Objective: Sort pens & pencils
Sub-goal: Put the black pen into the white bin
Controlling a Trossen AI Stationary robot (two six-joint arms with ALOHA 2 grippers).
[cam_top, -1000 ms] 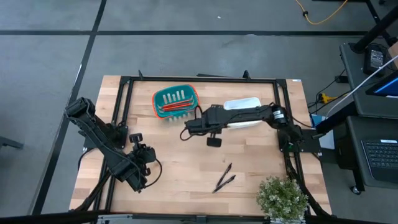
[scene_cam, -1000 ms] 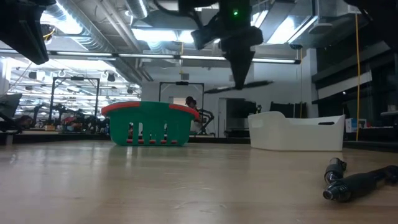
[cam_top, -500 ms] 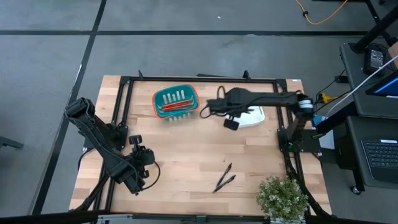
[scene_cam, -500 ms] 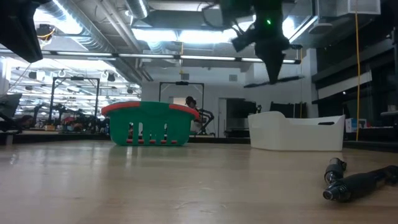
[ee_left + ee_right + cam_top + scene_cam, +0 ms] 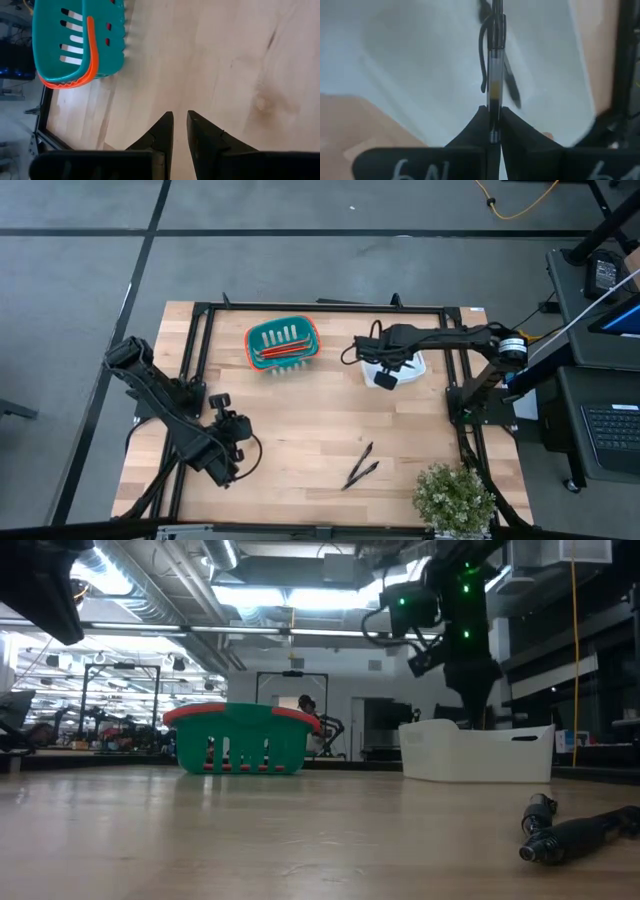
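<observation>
My right gripper [image 5: 378, 363] hangs over the white bin [image 5: 410, 366], shut on a black pen [image 5: 495, 75]. The low view shows it just above the bin's rim [image 5: 477, 730]. Another pen [image 5: 512, 92] lies blurred on the bin's floor. Two more pens [image 5: 360, 465] lie crossed on the bare wood toward the near edge, also seen in the low view [image 5: 575, 832]. Red-orange pencils [image 5: 282, 352] lie flat in the teal basket [image 5: 283, 330]. My left gripper [image 5: 179, 117] waits near the table's near-left corner [image 5: 238, 448], open by a narrow gap and holding nothing. My right gripper pinches the pen by its clear barrel [image 5: 494, 111] between the two fingers, and the pen runs across them. The end with the clip [image 5: 482, 55] sticks out sideways from the fingers. The pen is lifted clear of the bin.
A potted plant [image 5: 455, 495] stands at the near right corner. A black frame rail [image 5: 200, 330] runs around the table top. The teal basket [image 5: 240, 740] sits left of the white bin along the far side. Bare wood [image 5: 300, 420] lies between my arms.
My right gripper has carried the pen from the middle of the table, beside the basket, toward the right and far side until it hangs over the white bin. It has not tipped: the pen lay level in the low view and is still about level over the bin.
</observation>
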